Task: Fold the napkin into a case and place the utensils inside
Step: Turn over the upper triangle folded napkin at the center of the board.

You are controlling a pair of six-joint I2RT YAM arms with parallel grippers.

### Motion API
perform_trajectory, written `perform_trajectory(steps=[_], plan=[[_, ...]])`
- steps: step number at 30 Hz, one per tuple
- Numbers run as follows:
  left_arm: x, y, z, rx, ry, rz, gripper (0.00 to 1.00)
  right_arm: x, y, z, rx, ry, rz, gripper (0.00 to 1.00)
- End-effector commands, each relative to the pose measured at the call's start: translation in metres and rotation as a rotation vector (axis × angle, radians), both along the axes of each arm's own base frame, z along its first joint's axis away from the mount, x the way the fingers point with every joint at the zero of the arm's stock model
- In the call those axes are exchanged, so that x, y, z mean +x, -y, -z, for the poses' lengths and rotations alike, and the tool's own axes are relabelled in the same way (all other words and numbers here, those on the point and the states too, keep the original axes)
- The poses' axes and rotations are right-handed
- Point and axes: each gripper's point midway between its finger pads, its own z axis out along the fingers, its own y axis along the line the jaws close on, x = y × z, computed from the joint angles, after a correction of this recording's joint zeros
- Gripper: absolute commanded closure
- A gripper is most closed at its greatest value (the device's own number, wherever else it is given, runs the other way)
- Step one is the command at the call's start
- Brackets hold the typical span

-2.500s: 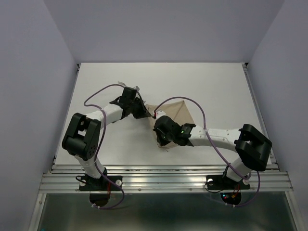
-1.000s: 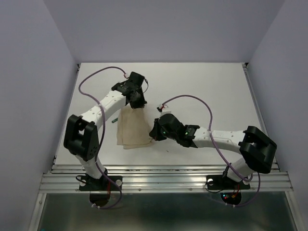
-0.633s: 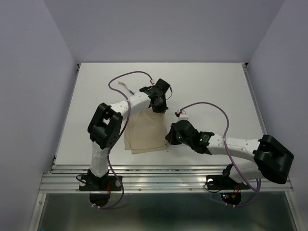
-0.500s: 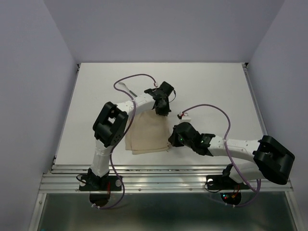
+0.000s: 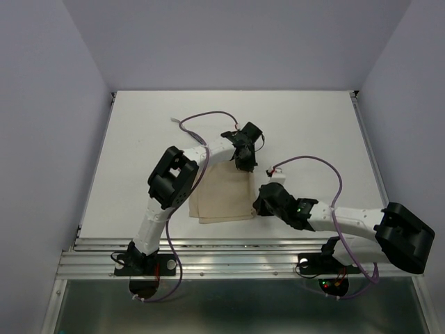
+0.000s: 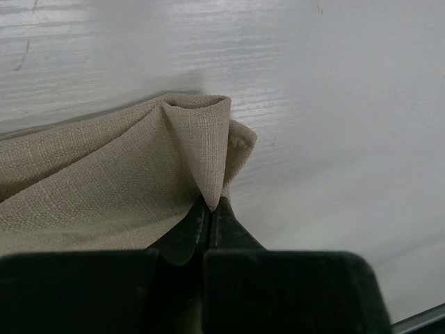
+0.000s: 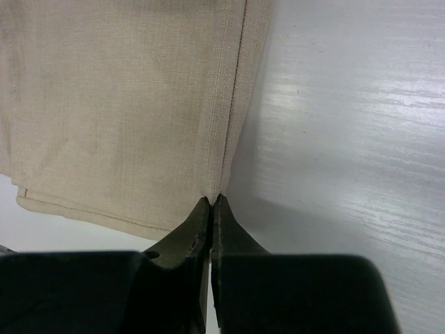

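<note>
— Near the middle of the table (image 5: 313, 125), where is the napkin (image 5: 221, 196)?
— It lies folded flat, towards the near edge. My left gripper (image 6: 211, 210) is pinched tight on its far right corner, bunching the cloth up.
— And the right?
— My right gripper (image 7: 212, 205) is clamped on the near right corner, at the hem.

The napkin (image 5: 222, 198) is plain beige-tan, finely woven, no pattern; the table (image 5: 313, 125) white; the left arm (image 5: 208, 149) and right arm (image 5: 348, 217) white with black joints; the cables (image 5: 208, 114) purple; the walls (image 5: 42, 104) pale lilac-grey
</note>
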Motion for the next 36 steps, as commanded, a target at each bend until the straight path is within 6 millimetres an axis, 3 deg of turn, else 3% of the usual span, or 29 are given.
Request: perform_trajectory(steps=[1,5,7,9,10,12,17,22,25,31,32,36], plan=[[0.059,0.011,-0.039,-0.072,0.212,-0.084,1.00,-0.027,0.009,0.019,-0.039,-0.096,-0.046,0.99],[0.058,0.009,-0.039,-0.057,0.221,-0.102,1.00,-0.026,0.012,0.020,-0.053,-0.087,-0.040,0.98],[0.059,0.008,-0.039,-0.047,0.226,-0.115,1.00,-0.024,0.015,0.021,-0.062,-0.077,-0.028,0.79],[0.058,0.009,-0.036,-0.027,0.222,-0.114,1.00,-0.023,0.016,0.020,-0.058,-0.069,-0.024,0.70],[0.058,0.008,-0.035,-0.016,0.223,-0.122,1.00,-0.021,0.019,0.020,-0.065,-0.069,-0.011,0.60],[0.056,0.009,-0.030,0.001,0.213,-0.124,1.00,-0.022,0.020,0.019,-0.067,-0.071,-0.009,0.53],[0.053,0.014,-0.024,0.009,0.205,-0.125,1.00,-0.017,0.031,0.010,-0.104,-0.059,0.051,0.21],[0.052,0.016,-0.016,0.030,0.193,-0.115,1.00,0.005,0.060,-0.033,-0.139,0.041,0.213,0.16],[0.052,0.016,-0.010,0.048,0.182,-0.105,0.99,0.018,0.086,-0.043,-0.165,0.040,0.311,0.15],[0.050,0.018,-0.013,0.035,0.177,-0.086,0.80,0.044,0.123,-0.058,-0.150,0.037,0.447,0.14],[0.050,0.019,-0.016,0.029,0.183,-0.079,0.72,0.047,0.127,-0.061,-0.140,0.038,0.462,0.13],[0.051,0.026,-0.029,0.001,0.198,-0.053,0.55,0.060,0.144,-0.063,-0.120,0.018,0.512,0.13]])
